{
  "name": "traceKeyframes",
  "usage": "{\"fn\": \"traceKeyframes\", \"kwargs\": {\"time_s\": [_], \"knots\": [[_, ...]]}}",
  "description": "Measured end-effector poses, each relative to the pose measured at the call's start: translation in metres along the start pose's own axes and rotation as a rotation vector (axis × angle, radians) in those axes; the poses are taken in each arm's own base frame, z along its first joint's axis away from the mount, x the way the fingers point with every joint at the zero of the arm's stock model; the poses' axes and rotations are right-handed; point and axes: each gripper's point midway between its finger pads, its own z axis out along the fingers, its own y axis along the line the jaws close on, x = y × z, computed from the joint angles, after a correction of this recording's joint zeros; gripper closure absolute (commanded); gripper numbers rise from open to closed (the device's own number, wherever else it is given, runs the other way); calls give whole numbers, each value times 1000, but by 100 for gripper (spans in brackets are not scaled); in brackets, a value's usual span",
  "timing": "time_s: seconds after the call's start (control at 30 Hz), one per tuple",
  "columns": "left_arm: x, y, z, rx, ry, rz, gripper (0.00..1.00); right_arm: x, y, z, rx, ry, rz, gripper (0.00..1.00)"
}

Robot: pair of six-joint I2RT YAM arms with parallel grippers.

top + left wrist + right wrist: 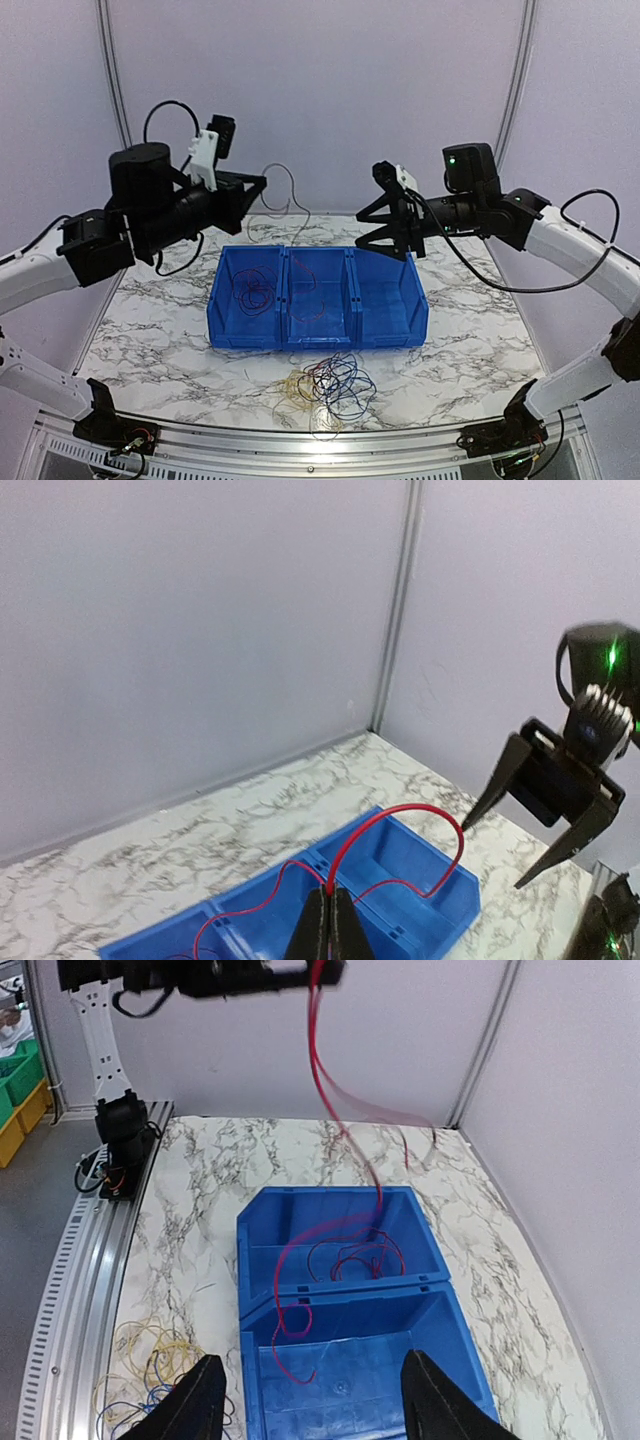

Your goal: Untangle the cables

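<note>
My left gripper (pixel 330 894) is shut on a red cable (pixel 404 806), which arches up from the jaws and trails down toward the blue bin (pixel 455 905). Seen from above, the left gripper (pixel 262 183) is raised behind the bin's left end. My right gripper (pixel 360 230) hovers open over the bin's right end, and the right wrist view shows nothing between its fingers (pixel 200 1405). The held cable (pixel 376 1191) hangs into the middle compartment, and more red cable (pixel 252 290) lies coiled in the left one. A tangle of yellow, dark blue and red cables (pixel 325 385) lies on the table in front of the bin.
The blue bin (pixel 285 335) has three compartments and stands mid-table on the marble top. Grey walls close the back and sides. A rail (pixel 300 450) with both arm bases runs along the near edge. Green and yellow crates (pixel 18 1085) stand off the table.
</note>
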Motion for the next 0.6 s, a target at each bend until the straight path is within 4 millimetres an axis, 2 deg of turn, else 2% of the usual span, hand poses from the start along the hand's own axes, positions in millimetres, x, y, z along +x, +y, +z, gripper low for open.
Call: {"fn": "traceKeyframes", "kwargs": {"time_s": [0.1,0.17,0.27,0.37,0.43,0.47,0.6], "knots": [[-40,23,-22,-76,-78,7,100,26,-9,-16,50,18,26,39],[-63,39,-36,-133,-125,10,100,54,-10,-21,74,45,53,39],[-79,59,-51,-211,-161,14,100,104,-6,-21,88,95,115,39],[-74,74,-52,-266,-144,19,100,148,2,-20,84,148,186,39],[-58,82,-46,-290,-105,20,100,165,3,-22,97,171,212,39],[-54,85,-44,-298,-96,22,100,167,1,-23,107,171,216,39],[-7,94,-20,-311,12,19,100,158,-10,-27,141,137,176,40]]}}
